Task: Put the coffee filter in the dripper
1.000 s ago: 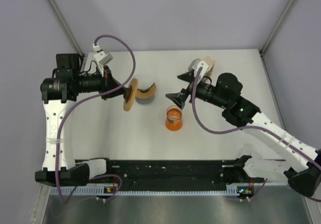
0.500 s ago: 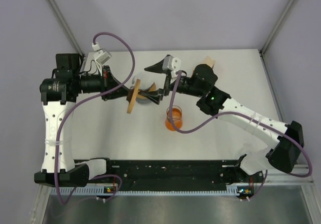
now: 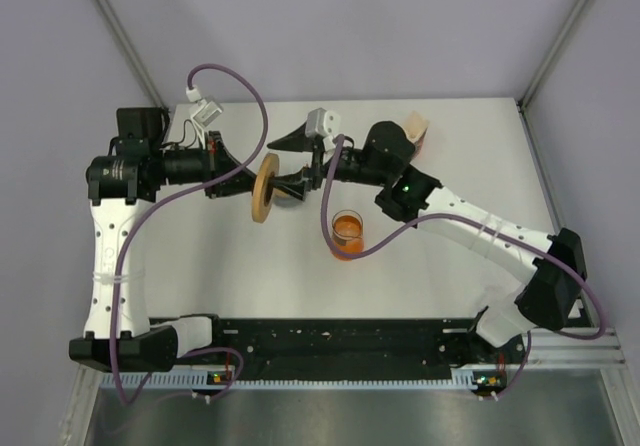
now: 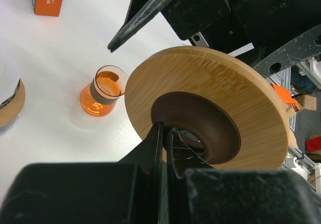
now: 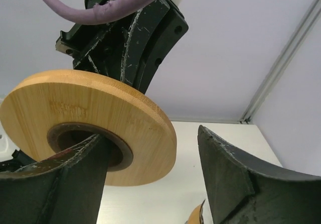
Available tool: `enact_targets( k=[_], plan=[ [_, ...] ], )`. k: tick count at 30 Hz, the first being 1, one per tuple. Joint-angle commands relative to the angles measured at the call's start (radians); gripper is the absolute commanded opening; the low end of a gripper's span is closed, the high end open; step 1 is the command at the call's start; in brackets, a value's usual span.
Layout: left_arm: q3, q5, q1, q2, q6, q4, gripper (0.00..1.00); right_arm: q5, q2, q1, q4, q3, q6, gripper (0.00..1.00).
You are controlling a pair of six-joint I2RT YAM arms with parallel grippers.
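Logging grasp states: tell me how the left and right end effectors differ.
The left end effector is shut on the wooden dripper, pinching its dark inner collar; the right end effector is open, gripping nothing. The left reaches in from the left, the right from the opposite side. Both are black and meet at the dripper.

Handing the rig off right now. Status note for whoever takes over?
Left gripper: shut on the wooden dripper, held on edge above the table.
Right gripper: open, empty, fingers right at the dripper.
Orange carafe: standing on the table under the right arm.
Done: dripper is picked up.
Left: no filter is in the dripper. I can't pick one out in these views, so find it, then seat it.
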Motion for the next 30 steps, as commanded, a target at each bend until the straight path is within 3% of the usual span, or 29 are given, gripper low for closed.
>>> enact_targets(
  k=[1,7,9,11,12,14,16,20,23,30],
  plan=[
    [-0.012,0.054,-0.006,-0.018,-0.019,0.049,0.0,0.0,0.023,0.013,0.033,0.077,0.023,0.6],
    [-0.02,0.024,-0.006,-0.016,-0.029,0.061,0.0,0.045,0.005,0.013,-0.014,0.06,0.019,0.11],
    [-0.018,-0.018,-0.006,-0.012,-0.046,0.075,0.0,0.097,-0.012,0.013,-0.056,0.054,0.01,0.0],
    [-0.012,-0.093,-0.005,-0.009,-0.062,0.09,0.05,0.169,-0.031,0.012,-0.111,0.052,0.002,0.0],
    [-0.011,-0.133,-0.005,-0.007,-0.072,0.097,0.17,0.21,-0.043,0.013,-0.152,0.055,-0.001,0.0],
    [-0.005,-0.222,-0.005,-0.001,-0.088,0.109,0.52,0.319,-0.06,0.01,-0.247,0.071,-0.01,0.0],
    [0.002,-0.349,-0.003,0.004,-0.101,0.118,0.68,0.397,-0.075,0.004,-0.38,0.095,-0.023,0.0],
    [0.0,-0.622,-0.003,0.007,-0.121,0.147,0.74,0.477,-0.098,-0.049,-0.672,0.137,0.002,0.0],
    [0.0,-0.774,-0.002,0.013,-0.146,0.158,0.75,0.431,-0.089,-0.137,-0.919,0.173,0.055,0.0],
    [-0.009,-0.839,-0.002,0.011,-0.135,0.169,0.75,0.431,0.02,-0.218,-1.295,0.245,0.069,0.0]
  ],
)
